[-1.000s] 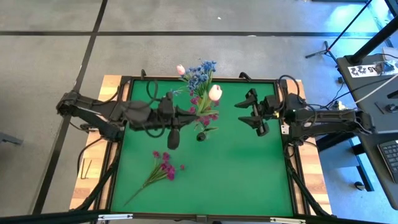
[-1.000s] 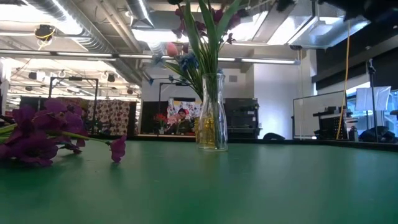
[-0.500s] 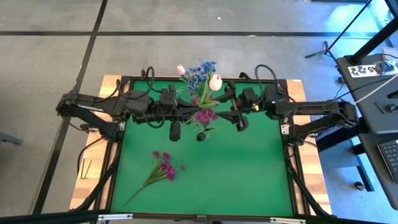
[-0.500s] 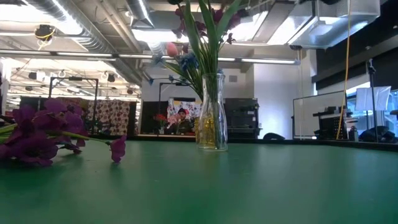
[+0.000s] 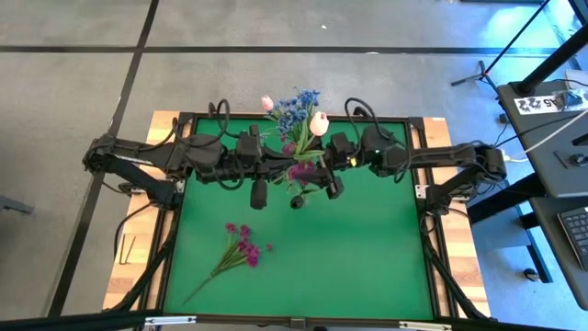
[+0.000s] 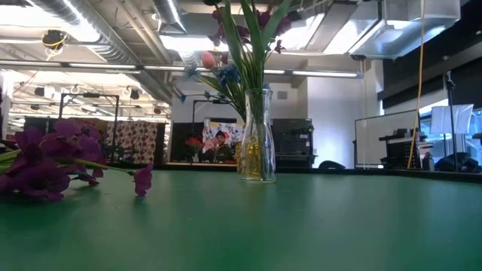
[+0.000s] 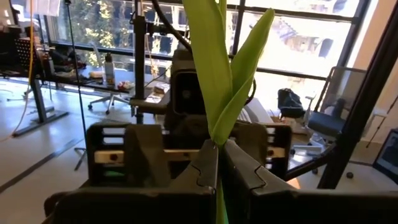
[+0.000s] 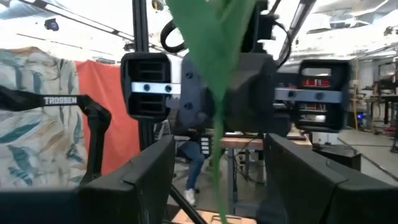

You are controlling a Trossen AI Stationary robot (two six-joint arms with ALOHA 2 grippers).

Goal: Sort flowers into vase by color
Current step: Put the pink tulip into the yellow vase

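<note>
A glass vase point(image 6: 256, 135) stands mid-table toward the far edge point(image 5: 297, 200). It holds blue sprays point(image 5: 299, 106), magenta sprays point(image 5: 301, 171) and a pink tulip point(image 5: 266, 103). A white-pink tulip point(image 5: 318, 122) also stands over it. My left gripper point(image 5: 287, 167) is above the vase on its left, shut on a green leafy stem point(image 7: 217, 93). My right gripper point(image 5: 323, 176) is on the vase's right, open, with its fingers on either side of the same greenery point(image 8: 214, 74). A magenta spray point(image 5: 241, 246) lies flat on the green table near the left front and also shows in the low view point(image 6: 45, 162). My left gripper pinches the green stem just below the point where its long leaves branch point(image 7: 218, 186), between its two fingers point(image 7: 202, 165). The fingers come level from the table's left and lie across the stem. The stem stands about upright and its lower end is hidden.
The green table top point(image 5: 367, 257) is framed by a dark rail. A wooden border runs along both sides point(image 5: 138, 248). The floor around the table holds stands and a desk at the right point(image 5: 551, 101).
My right gripper has gone toward the table's left edge, up to the vase, and its open fingers now straddle the greenery. My left gripper has shifted a little toward the far edge, still shut on the stem. The white-pink tulip head has moved the same way.
</note>
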